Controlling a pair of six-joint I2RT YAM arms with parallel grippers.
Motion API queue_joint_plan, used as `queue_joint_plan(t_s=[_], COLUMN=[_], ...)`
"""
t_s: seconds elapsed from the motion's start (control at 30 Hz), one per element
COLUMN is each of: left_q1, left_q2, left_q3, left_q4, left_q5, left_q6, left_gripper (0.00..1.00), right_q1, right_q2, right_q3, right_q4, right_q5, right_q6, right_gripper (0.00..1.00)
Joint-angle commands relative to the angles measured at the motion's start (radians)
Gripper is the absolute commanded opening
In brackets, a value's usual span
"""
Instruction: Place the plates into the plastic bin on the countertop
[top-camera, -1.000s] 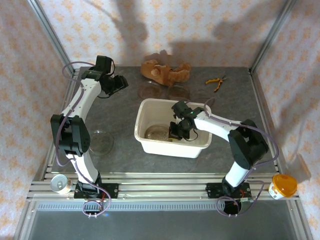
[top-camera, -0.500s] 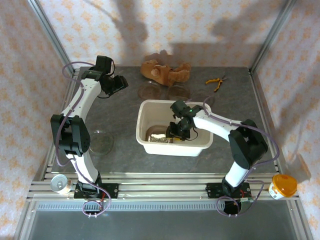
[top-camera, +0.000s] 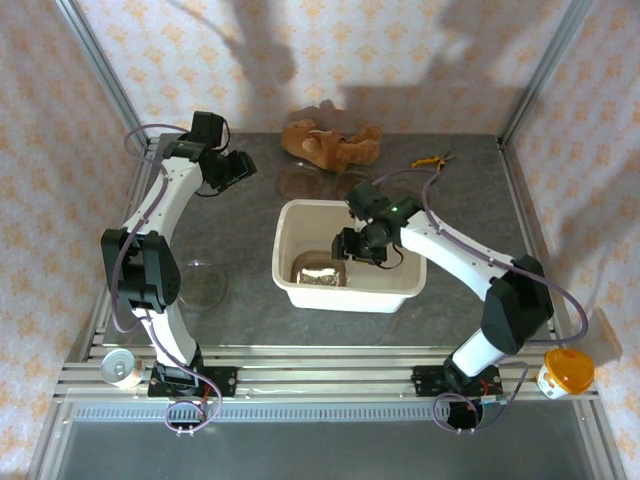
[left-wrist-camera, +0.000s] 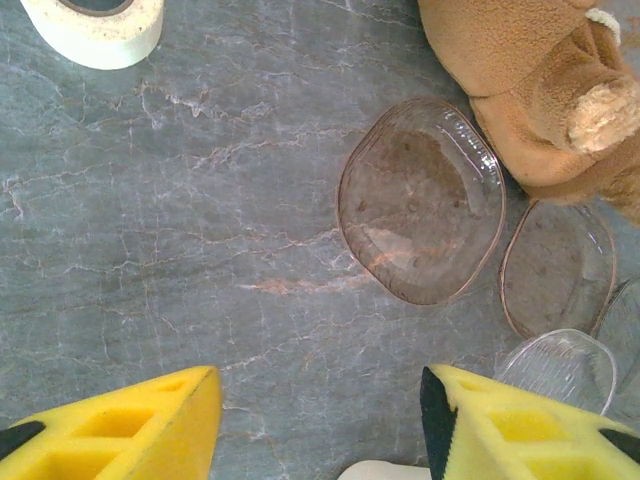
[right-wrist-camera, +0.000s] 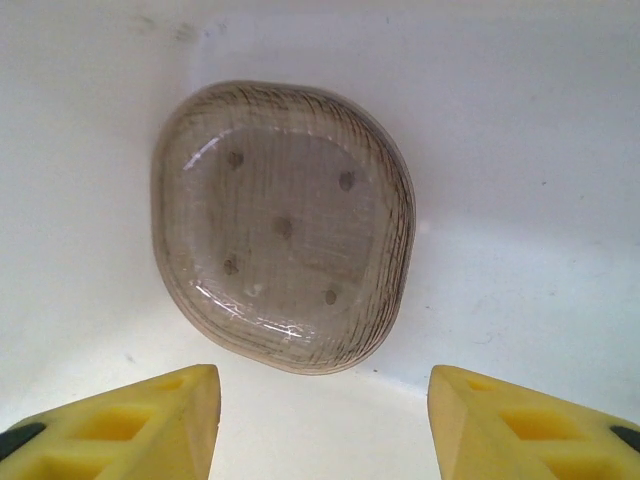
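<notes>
Right gripper lifted clear, jaws wide, empty | one plate lies in plastic bin | left gripper wide, empty | several plates left on countertop

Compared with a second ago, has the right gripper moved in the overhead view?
Yes. The right gripper has shifted away from the plastic bin's near wall, toward the teddy bear, and its jaws now stand open above the plate.
</notes>
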Motion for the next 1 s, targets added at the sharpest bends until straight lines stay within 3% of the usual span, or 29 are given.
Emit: queue_joint_plan(t_s=[0.0, 0.23, 0.4, 0.7, 0.97], left_q1=[0.008, 0.008, 0.028, 0.126, 0.128], left_q2=[-0.037, -0.09, -0.159, -0.291, -0.205], left_q3=[-0.037, -0.085, -0.176, -0.474, -0.486], left_q4=[-0.003, -0.116, -0.216, -0.173, -0.212], left_q5=[-0.04, -0.163, -0.267, -0.248, -0.284], left_q6=[-0.025, -0.101, -0.156, -0.28, -0.298], left_gripper=[0.56, 0.57, 0.58, 0.59, 0.61], right_q1=[0.005, 0.0, -0.047, -0.111, -0.121], right_q2=[-0.047, -0.067, -0.063, -0.017, 0.008], right_q3=[0.057, 0.172, 0.249, 0.32, 0.316], right_q4=[-0.102, -0.161, -0.15, -0.105, -0.093], right_q5=[0.091, 0.184, 0.172, 0.095, 0.06], right_q6=[-0.051, -0.144, -0.221, -0.326, -0.359], right_gripper=[0.58, 0.62, 0.62, 0.62, 0.62])
